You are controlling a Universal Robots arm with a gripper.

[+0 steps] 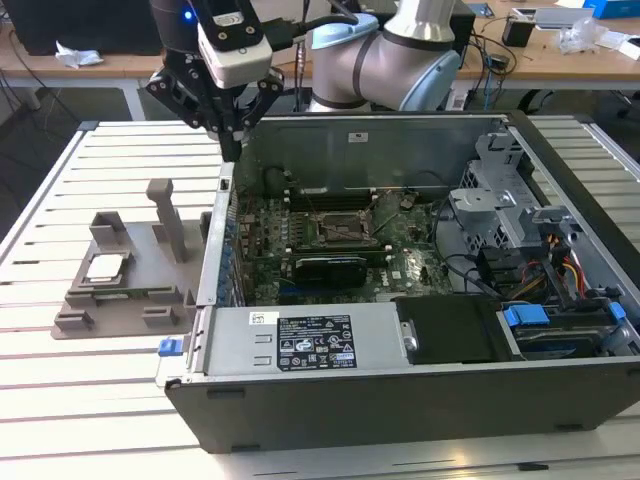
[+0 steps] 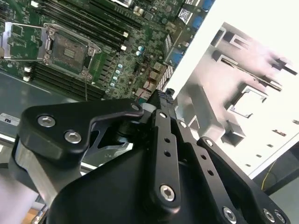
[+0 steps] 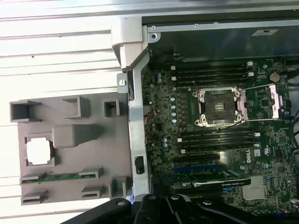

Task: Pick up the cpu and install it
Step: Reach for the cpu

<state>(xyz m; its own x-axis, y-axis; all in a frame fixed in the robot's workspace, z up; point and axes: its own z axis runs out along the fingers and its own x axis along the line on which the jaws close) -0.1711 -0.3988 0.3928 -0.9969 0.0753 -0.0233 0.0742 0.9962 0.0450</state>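
Closed, empty gripper [image 1: 232, 140] hung over the case [image 1: 420, 395] wall; cpu [image 1: 105, 266], seated in tray [image 1: 110, 318], judged light, stiff, fragile, so grip by opposite edges.

Down on the surface [image 1: 90, 420], the computer case [image 1: 400, 415] lies open on its side, taking the middle and the exterior view's right. Just beside its wall, on the exterior view's left, sits the tray [image 1: 108, 228]. The cpu [image 1: 105, 267] lies flat in a recess of that tray, on the side away from the case.

Inside, the motherboard [image 1: 405, 268] covers the case floor, with the socket [image 1: 345, 232] near its middle. The power supply box [image 1: 300, 345] runs along the near wall, and the drive cage [image 1: 500, 200] stands at the exterior view's right.

The claw [image 1: 232, 142] hangs above the case's wall on the tray side, towards the back. It is well apart from the cpu.
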